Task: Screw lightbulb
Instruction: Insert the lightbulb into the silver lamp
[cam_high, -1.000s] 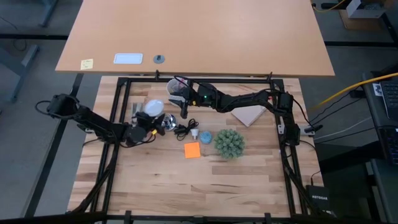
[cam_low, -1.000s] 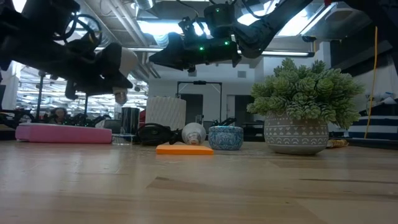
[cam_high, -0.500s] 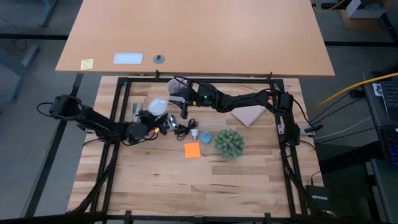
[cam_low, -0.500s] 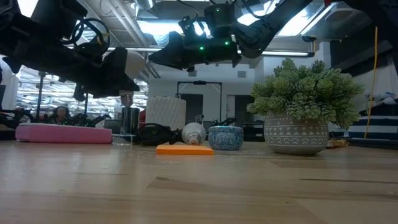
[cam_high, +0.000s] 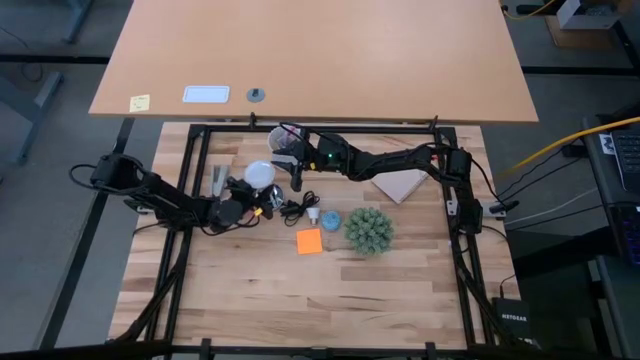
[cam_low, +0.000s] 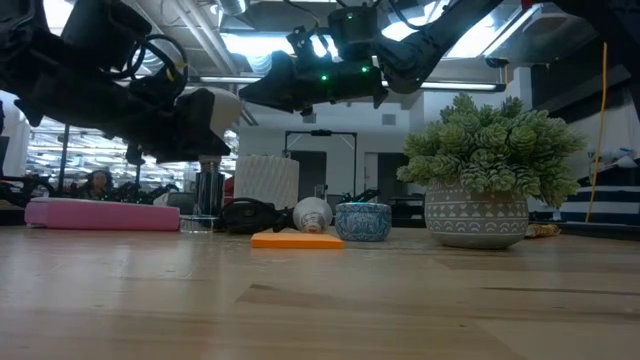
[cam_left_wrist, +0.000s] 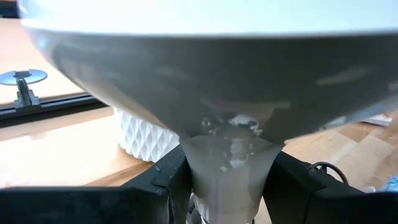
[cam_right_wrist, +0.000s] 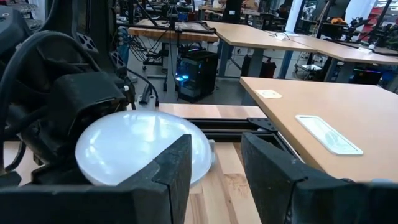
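The white frosted lightbulb hangs above the table's left middle, with my left gripper shut on it. Its wide dome is on top. Its grey base points down, just over the dark upright socket with its black cord. My right gripper hovers open just to the right of the bulb and farther back, level. Nothing is between its fingers. My left gripper pinches the bulb's narrow neck, below the dome, between its two fingers. The fingers come almost level from the table's left. The bulb stands roughly upright in the hold, dome up and base down, lifted clear of the table.
A pale cup of pens stands behind the right gripper. An orange sticky note, a blue bowl, a smaller white bulb-like thing and a potted plant sit mid-table. A flat pale block lies at the right. Bare wood lies toward the near edge.
My left gripper has carried the lightbulb toward the table's right, a little lower and closer to the socket. It rolled slightly on the way. The bulb's base has swung from a tilt to pointing more straight down.
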